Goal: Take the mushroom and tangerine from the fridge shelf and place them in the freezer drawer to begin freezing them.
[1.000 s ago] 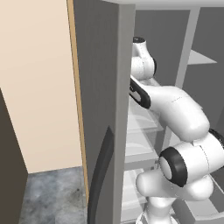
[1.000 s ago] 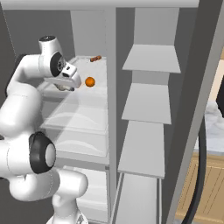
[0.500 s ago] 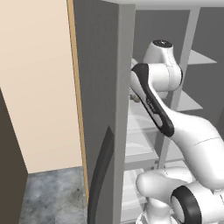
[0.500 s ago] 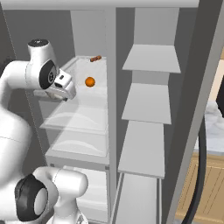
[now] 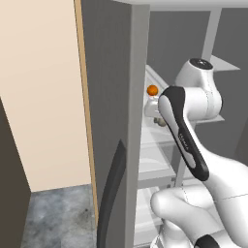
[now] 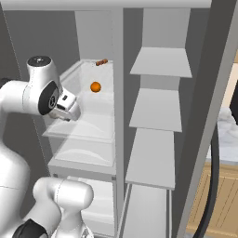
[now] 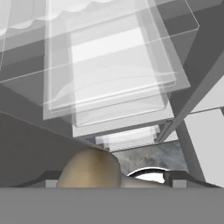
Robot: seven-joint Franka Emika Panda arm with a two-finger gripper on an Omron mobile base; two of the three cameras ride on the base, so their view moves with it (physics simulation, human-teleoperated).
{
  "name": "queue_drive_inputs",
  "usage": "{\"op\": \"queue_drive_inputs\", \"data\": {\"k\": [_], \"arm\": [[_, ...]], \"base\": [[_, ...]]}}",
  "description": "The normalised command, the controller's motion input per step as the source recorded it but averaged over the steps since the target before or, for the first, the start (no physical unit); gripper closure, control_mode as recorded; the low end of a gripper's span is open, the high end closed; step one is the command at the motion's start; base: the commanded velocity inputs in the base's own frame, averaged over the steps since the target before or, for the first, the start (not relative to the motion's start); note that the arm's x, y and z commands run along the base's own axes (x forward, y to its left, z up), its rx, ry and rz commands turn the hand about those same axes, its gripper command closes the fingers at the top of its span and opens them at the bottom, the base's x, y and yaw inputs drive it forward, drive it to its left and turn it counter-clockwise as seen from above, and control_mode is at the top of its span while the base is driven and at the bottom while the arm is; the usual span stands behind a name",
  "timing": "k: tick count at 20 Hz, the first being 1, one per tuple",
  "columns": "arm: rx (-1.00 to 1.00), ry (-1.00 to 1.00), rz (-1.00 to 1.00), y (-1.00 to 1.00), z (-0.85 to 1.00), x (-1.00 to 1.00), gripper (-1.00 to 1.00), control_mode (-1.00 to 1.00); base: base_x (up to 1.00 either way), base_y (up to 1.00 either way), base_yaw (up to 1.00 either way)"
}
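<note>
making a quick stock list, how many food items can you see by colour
orange: 1, the tangerine on the upper shelf
tan-beige: 1, the mushroom at the gripper
reddish-brown: 1, a small item at the back of the top shelf
total: 3

Tangerine (image 6: pixel 95 86): smooth, bright orange skin with a dull sheen. Mushroom (image 7: pixel 89 169): matt tan-beige, soft-looking surface. Fridge shelves (image 6: pixel 160 62): flat, matt pale grey panels. Upper bins (image 7: pixel 113 65): clear, glossy, plastic-like walls. Freezer drawer (image 6: pixel 95 204): pale grey-white, smooth front. Robot arm (image 5: pixel 189 140): glossy white shell, dark matt joints. Floor (image 5: pixel 58 218): mottled grey, stone-like.
</note>
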Motion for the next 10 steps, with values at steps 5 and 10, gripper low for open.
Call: {"op": "queue_drive_inputs", "data": {"k": [5, 10], "arm": [[0.00, 0.02, 0.00, 0.00, -0.06, -0.33, 1.00, -1.00], [0.00, 0.00, 0.00, 0.00, 0.00, 0.00, 1.00, 1.00]], "base": [[0.00, 0.00, 0.00], [-0.66, 0.00, -0.08]]}}
